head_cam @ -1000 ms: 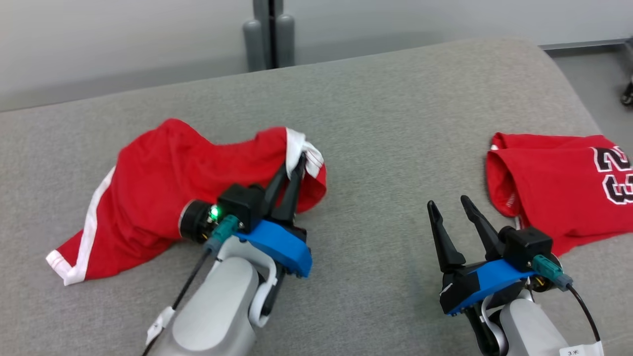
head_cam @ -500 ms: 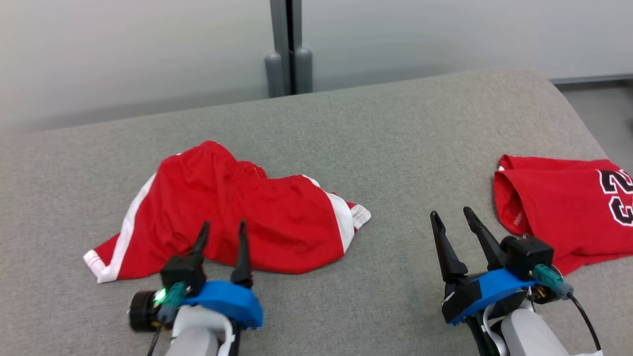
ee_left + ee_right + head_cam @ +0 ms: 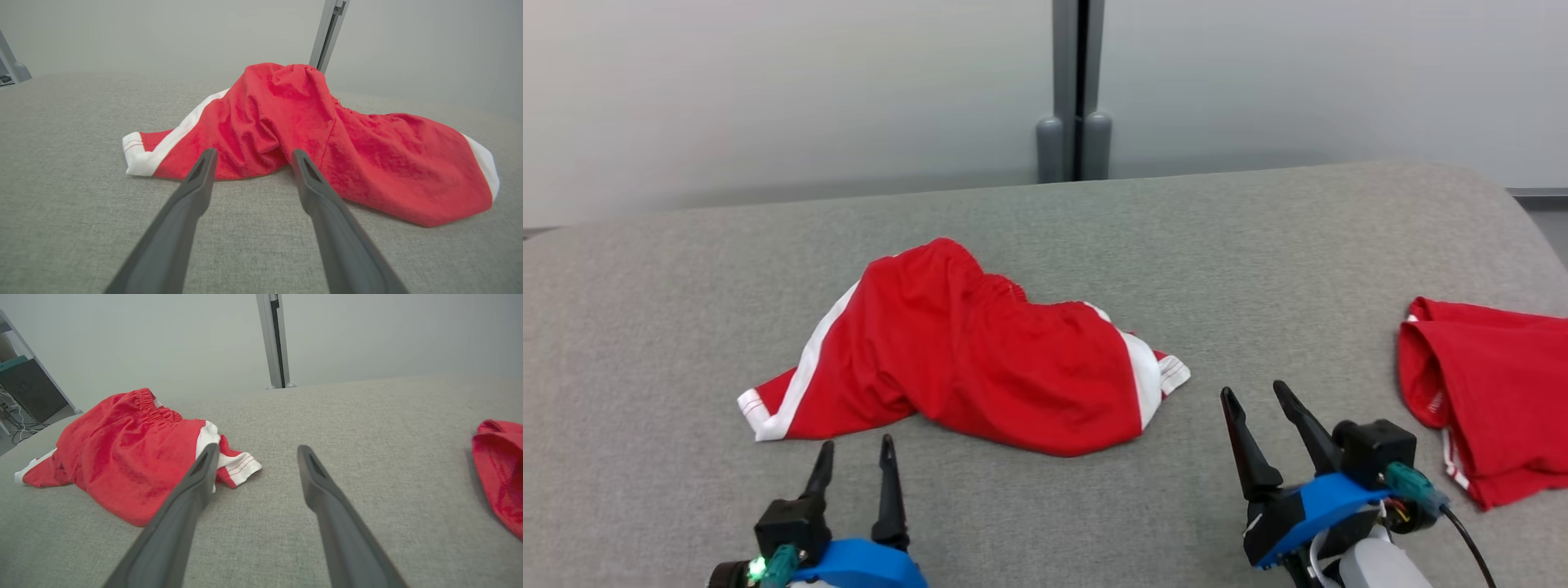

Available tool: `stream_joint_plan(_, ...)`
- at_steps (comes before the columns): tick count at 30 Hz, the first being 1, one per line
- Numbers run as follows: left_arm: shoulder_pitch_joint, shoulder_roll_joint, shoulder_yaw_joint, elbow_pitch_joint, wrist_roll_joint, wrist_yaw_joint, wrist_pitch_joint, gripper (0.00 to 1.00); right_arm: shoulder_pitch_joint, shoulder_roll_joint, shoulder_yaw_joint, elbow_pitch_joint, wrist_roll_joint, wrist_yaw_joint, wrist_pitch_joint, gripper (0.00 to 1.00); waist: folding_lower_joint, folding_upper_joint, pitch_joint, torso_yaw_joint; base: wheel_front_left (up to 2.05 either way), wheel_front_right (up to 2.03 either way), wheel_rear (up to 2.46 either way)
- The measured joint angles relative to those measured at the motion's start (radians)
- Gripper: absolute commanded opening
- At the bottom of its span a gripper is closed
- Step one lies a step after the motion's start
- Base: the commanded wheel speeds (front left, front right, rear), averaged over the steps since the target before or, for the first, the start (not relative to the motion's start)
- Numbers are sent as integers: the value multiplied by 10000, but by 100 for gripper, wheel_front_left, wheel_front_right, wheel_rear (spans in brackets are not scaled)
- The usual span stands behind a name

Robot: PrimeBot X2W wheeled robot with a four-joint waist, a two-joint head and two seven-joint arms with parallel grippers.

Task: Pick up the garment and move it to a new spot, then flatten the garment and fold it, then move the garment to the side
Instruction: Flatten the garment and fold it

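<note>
Grey fabric surface (image 3: 686, 327) under the right gripper (image 3: 1252, 389). Second red garment (image 3: 1494, 384), white-trimmed, lies on it just right of that gripper, not touching. Grey upright post (image 3: 1063, 82) and pale wall (image 3: 768, 82) stand well ahead of it.

**Occluded and Truncated Items**

The folded red garment (image 3: 1486, 392) was cut off by the right edge of the head view. The pale marking inside its fold was too small to read. The left gripper (image 3: 856, 442) was truncated by the bottom edge just below its blue mount. In the right wrist view, one dark finger (image 3: 192, 490) covered part of the white stripe on the red shorts (image 3: 122, 457). Dark equipment (image 3: 28, 388) was cut off at the left edge, and its cables were too small to identify.
</note>
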Motion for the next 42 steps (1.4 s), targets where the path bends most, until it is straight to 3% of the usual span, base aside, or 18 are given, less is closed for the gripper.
stream_joint_plan(12,-565,-10,-1373,-36,-608,111,0,100,-2645,-407,825,2265,105,0,-4,100,1,1,747,1522,0,0,0)
stream_joint_plan(21,-815,-6,-1496,-502,-1204,368,0,100,-4284,-660,926,4736,370,0,61,100,2,1,1548,2658,0,0,0)
stream_joint_plan(23,-893,-6,-1530,-631,-1287,418,0,100,-4376,-675,1053,4999,443,0,59,65,2,2,1680,2739,0,0,0)
stream_joint_plan(24,-909,-6,-1572,-681,-1329,458,0,100,-4407,-683,1127,5085,449,0,58,32,2,2,1728,2764,0,0,0)
stream_joint_plan(25,-911,-6,-1607,-742,-1337,466,2,100,-4440,-685,1185,5143,479,0,56,20,2,2,1759,2768,0,0,0)
stream_joint_plan(26,-914,-6,-1643,-815,-1348,497,2,100,-4471,-688,1223,5173,537,0,54,0,2,2,1777,2741,0,0,0)
stream_joint_plan(29,-982,-8,-1726,-876,-1340,489,0,100,-4601,-769,1248,4880,679,0,38,0,1,2,1770,2612,0,0,0)
stream_joint_plan(42,-805,-12,-1768,-543,-1423,345,0,100,-4112,-1264,-192,1526,226,0,23,0,0,1,962,1802,0,0,0)
